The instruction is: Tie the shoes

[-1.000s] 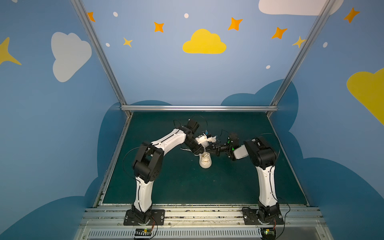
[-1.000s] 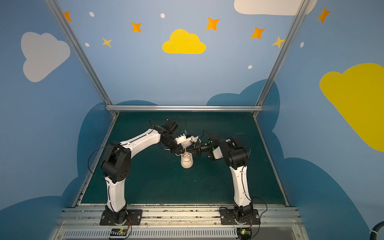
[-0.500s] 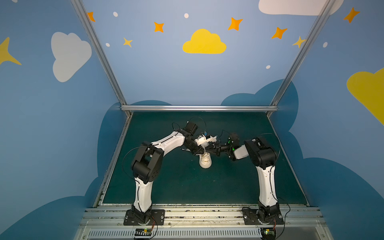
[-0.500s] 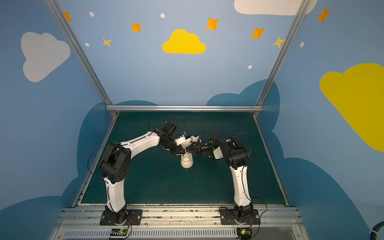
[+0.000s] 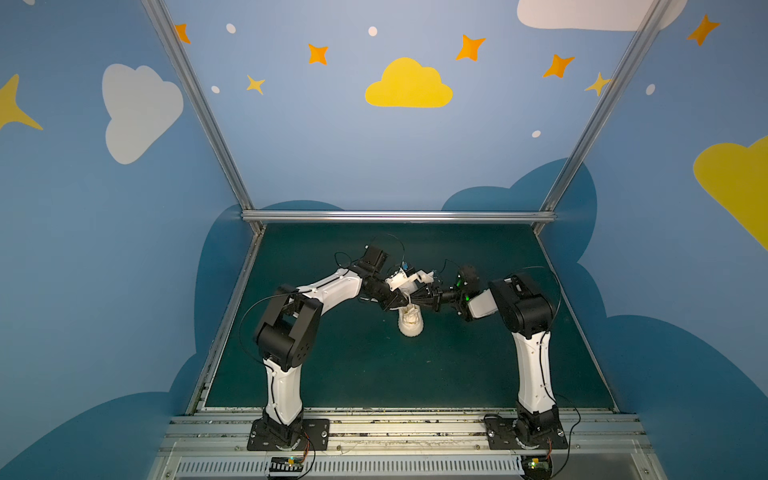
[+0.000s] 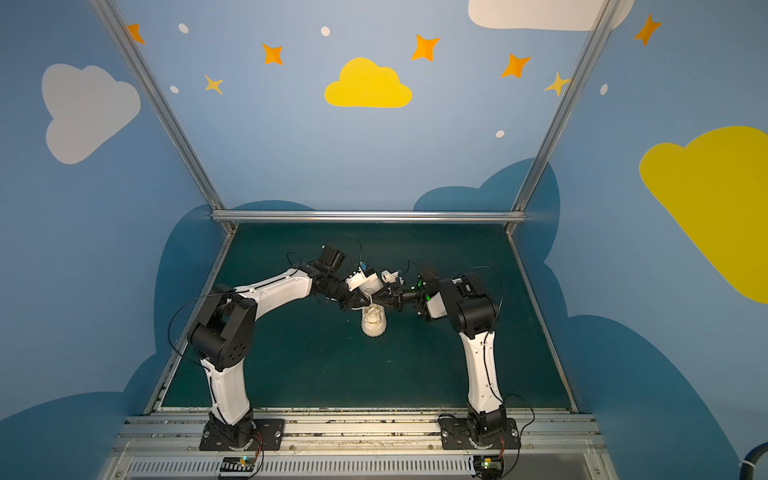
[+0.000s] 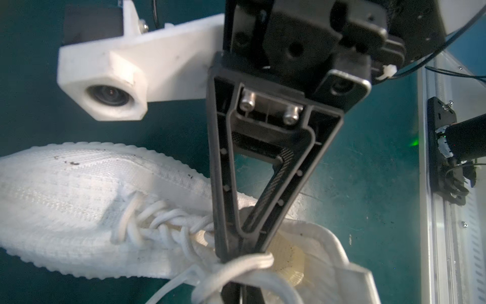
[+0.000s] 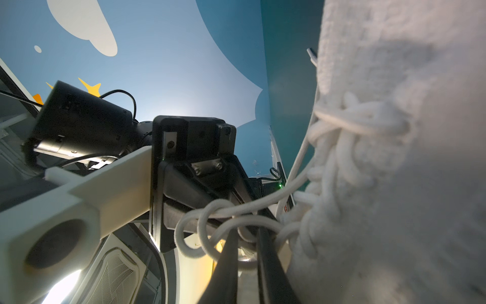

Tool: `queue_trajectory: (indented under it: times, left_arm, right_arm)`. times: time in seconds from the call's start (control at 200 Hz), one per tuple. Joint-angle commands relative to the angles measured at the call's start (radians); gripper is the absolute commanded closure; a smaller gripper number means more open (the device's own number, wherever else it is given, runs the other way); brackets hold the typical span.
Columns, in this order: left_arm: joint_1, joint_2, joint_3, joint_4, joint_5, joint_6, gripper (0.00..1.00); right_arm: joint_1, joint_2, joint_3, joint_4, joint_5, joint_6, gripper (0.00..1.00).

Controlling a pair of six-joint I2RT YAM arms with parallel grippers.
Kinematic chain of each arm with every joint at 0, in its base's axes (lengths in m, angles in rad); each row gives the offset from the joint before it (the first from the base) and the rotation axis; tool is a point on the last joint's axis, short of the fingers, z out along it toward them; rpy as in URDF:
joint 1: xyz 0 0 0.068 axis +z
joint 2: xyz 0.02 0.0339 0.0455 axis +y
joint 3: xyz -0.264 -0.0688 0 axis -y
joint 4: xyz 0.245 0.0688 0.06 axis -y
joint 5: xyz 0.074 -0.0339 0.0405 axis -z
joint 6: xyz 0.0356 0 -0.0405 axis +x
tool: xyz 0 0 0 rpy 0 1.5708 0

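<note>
1. The green table is seen in both top views, with both arms bent in over its middle.
2. The shoe is set on its sole near the table's centre, with its toe pointed away from the arm bases. An off-white knit upper and a ribbed sole edge are shown, with small dark specks on the knit.
3. The left gripper and the right gripper are placed tip to tip just above the shoe's collar. The left one is pressed closed, and a lace strand appears to be pinched there. The right one's fingers are held slightly apart.
4. The laces are crossed through the eyelets, and loose loops are wound about the meeting fingertips.
5. The knot-forming step is judged to be in hand, as no finished bow is seen. Next, a strand must be caught by the right gripper and drawn through a loop without the left hold being lost.
</note>
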Motion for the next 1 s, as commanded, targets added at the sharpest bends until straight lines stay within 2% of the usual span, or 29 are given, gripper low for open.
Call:
queue_trajectory:
  times: [0.0, 0.175, 0.451, 0.646, 0.746, 0.996]
  left_arm:
    - [-0.001, -0.037, 0.002, 0.053, 0.039, -0.001, 0.97]
    - [-0.001, -0.048, -0.007, 0.058, 0.046, 0.005, 0.97]
    - [-0.003, -0.061, -0.039, 0.108, 0.062, 0.005, 0.96]
    - [0.0, -0.05, -0.036, 0.112, 0.068, -0.008, 0.96]
    - [-0.002, -0.057, -0.052, 0.135, 0.068, -0.015, 0.95]
    - [-0.002, -0.055, -0.049, 0.12, 0.075, -0.003, 0.94]
  right_arm:
    - [0.01, -0.029, 0.005, -0.012, -0.024, -0.012, 0.84]
    - [0.016, -0.048, 0.01, -0.101, -0.02, -0.077, 0.84]
    - [0.012, -0.114, 0.014, -0.39, -0.005, -0.292, 0.8]
    - [0.007, -0.129, 0.029, -0.519, -0.011, -0.388, 0.87]
    - [0.009, -0.134, 0.033, -0.603, -0.01, -0.444, 0.86]
    - [0.015, -0.149, 0.061, -0.654, -0.019, -0.476, 0.82]
